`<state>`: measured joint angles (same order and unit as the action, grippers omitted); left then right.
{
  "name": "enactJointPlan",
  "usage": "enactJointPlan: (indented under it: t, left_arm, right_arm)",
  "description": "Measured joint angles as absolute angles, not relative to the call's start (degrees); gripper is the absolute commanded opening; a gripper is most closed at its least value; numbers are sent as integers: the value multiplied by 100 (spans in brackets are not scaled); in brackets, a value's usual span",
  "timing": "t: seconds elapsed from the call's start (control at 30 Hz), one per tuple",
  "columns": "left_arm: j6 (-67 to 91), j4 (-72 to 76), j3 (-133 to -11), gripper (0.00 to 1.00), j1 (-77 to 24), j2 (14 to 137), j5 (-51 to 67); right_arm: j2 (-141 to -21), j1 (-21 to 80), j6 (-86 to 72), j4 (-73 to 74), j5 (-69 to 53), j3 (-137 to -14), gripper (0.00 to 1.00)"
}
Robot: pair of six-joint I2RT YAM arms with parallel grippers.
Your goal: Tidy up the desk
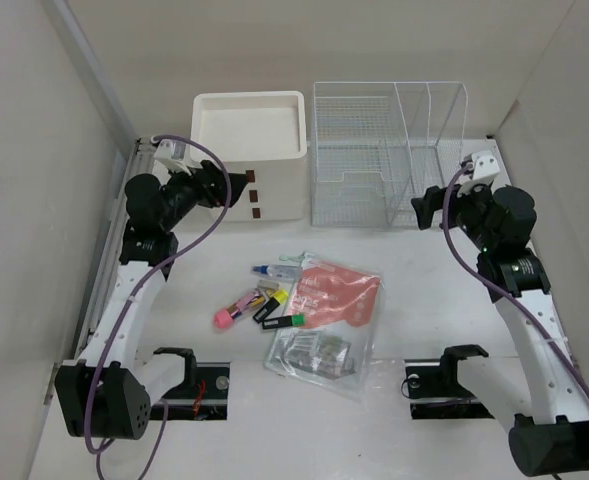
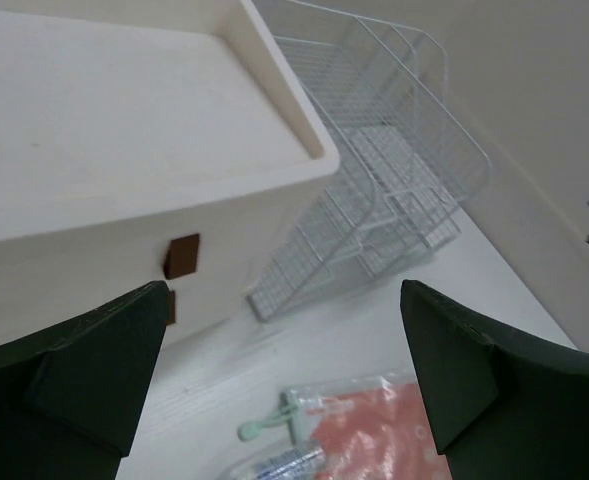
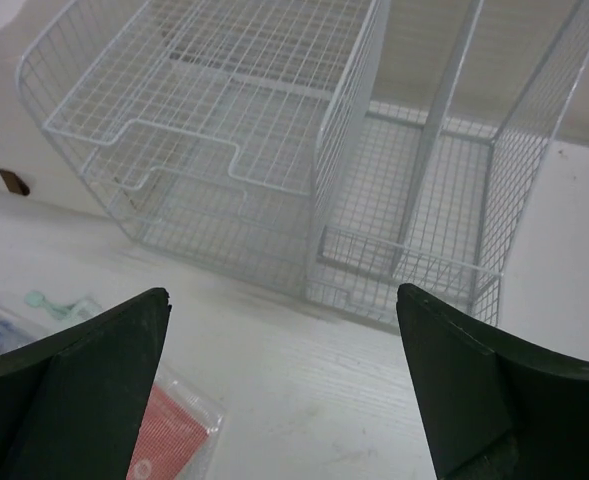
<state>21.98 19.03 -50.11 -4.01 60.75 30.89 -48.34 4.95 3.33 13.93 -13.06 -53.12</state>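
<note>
The desk (image 1: 434,300) lay beneath both arms. On its central clutter, slippery clear bags (image 1: 326,318) touching markers (image 1: 229,315) could drag them when pinched. Toward twelve o'clock, left tool (image 2: 284,360) and right tool (image 3: 284,360), both spread wide and empty, risked bumping drawer unit (image 1: 259,150) and wire rack (image 1: 384,160).

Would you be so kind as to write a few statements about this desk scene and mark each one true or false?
1. The left end effector and the right end effector are both open and hold nothing. True.
2. In the top view, the rack stands to the right of the drawer unit. True.
3. The pink marker lies inside the rack. False: the pink marker lies on the desk.
4. The right end effector grips the red pouch. False: the red pouch lies on the desk, with neither end effector touching it.
</note>
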Motion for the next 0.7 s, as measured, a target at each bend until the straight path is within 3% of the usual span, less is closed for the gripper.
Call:
enactJointPlan:
  t: [0.13,0.4,0.43,0.47,0.5,0.6,0.7]
  left_arm:
    - [2427,1859,-4984,100,-311,6023,3924]
    - [2814,1750,-4925,100,-303,6261,4466]
    - [2849,1712,-4925,100,-303,6390,4525]
    - [2862,1664,-4925,100,-303,6521,4587]
    - [2862,1588,-4925,100,-307,6637,4611]
    - [2788,1170,-4939,100,-349,6912,4567]
    - [2655,794,-4941,100,-419,6912,4425]
  right_arm:
    - [-5022,493,659,1778,-1577,-5404,100]
    - [-5214,1,1138,2375,-2021,-5406,97]
    - [-5229,-58,1166,2414,-2093,-5406,87]
    - [-5271,-115,1199,2447,-2182,-5406,61]
    - [-5334,-163,1186,2502,-2292,-5406,59]
    - [-5776,-279,1201,2650,-2635,-5413,62]
    - [-6451,-336,1214,2921,-3170,-5439,74]
